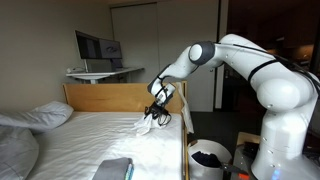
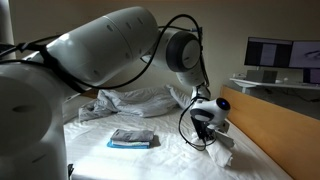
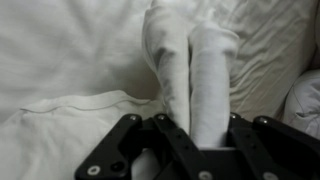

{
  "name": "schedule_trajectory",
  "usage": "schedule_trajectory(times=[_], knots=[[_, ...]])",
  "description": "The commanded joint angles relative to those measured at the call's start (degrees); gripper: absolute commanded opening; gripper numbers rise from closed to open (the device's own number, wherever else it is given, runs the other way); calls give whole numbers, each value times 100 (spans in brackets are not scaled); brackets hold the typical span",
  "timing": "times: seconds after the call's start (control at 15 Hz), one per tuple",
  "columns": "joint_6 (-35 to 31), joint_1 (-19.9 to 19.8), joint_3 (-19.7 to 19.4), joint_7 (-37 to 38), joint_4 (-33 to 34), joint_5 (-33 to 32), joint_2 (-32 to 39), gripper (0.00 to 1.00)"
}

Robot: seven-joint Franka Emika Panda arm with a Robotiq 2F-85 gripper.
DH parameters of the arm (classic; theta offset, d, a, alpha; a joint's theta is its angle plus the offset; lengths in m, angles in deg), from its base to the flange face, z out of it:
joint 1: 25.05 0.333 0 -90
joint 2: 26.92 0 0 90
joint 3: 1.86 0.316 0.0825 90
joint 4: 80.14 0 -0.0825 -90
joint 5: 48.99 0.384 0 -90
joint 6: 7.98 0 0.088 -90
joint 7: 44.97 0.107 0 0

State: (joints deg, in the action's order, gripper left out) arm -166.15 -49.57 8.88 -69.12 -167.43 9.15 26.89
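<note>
At the room's centre, the bed (image 1: 95,135) with white sheets fills both exterior views, and the robot arm (image 1: 250,70) reaches over it from the right in an exterior view. A wooden headboard (image 1: 110,97) bounds the far end. A pillow (image 1: 45,115) lies far left and a folded grey towel (image 1: 115,168) lies near. The gripper (image 1: 156,108) hangs just before the headboard, its jaws clamped on a white cloth (image 1: 148,123). The cloth droops directly below the gripper, reaching down to the sheet. In the wrist view, it (image 3: 195,70) extends from between the fingers (image 3: 125,140) as two limp lobes over the bedding.
</note>
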Motion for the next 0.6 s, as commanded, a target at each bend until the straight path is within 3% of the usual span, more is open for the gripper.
schedule_trajectory(times=[0.0,0.33,0.47,0.53], knots=[[-696,524,-745,784,-673,-172,-622,13],[-1372,1179,-1864,2290,-1531,-788,-989,13],[-1367,1538,-2476,3151,-1849,-1257,-1041,13],[-1207,1903,-2979,3386,-1936,-1186,-1019,13]])
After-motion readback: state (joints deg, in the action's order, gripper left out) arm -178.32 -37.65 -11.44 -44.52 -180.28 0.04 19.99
